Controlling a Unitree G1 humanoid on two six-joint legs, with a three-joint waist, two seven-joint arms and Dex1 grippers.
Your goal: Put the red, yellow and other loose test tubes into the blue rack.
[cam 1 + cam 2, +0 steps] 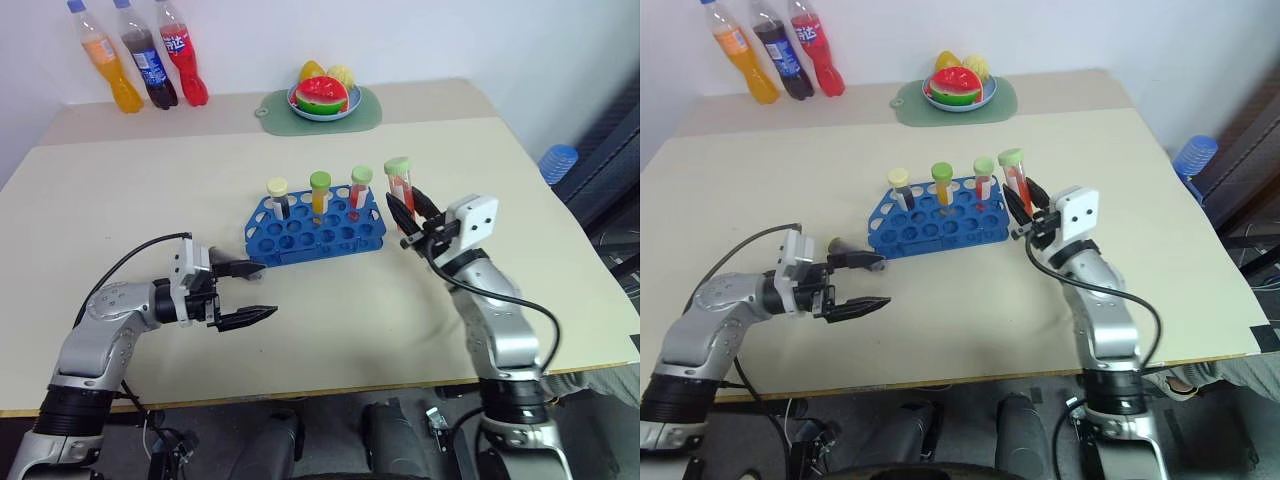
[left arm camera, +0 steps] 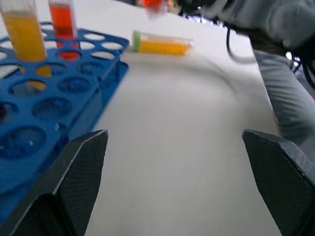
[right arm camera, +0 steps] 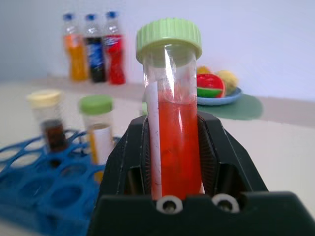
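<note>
I read this as a bit past halfway. The table carries the rack at about its middle, long side running along the near edge. Three tubes stand in the rack's far row: a dark one toward the left end, a yellow one in the middle and a red one toward the right end.

My right claw is pinching a fourth, the red tube. It holds the tube upright, cap up, just off the rack's right end and not yet over a hole. My left claw is spread wide and empty, level, just beside the rack's left near corner.

Two loose tubes lie on their sides on the bare tabletop: one yellow inside with a green cap, past the rack's end, and a dark one by my left claw. So I judge three are left: seat the red tube, then fetch the loose two.

What I can't settle:
- **Loose yellow tube:** from the head cameras I can't fix where it lies. My guess is my right arm covers it.
- **Other strays:** I can't rule them out on the stretch of tabletop behind that arm.
- **Seated tubes:** the front wall of the rack hides their bottoms, so how deep they sit is unclear.
- **Free holes:** the hole nearest the red tube looks free, but from here I can't be sure.
</note>
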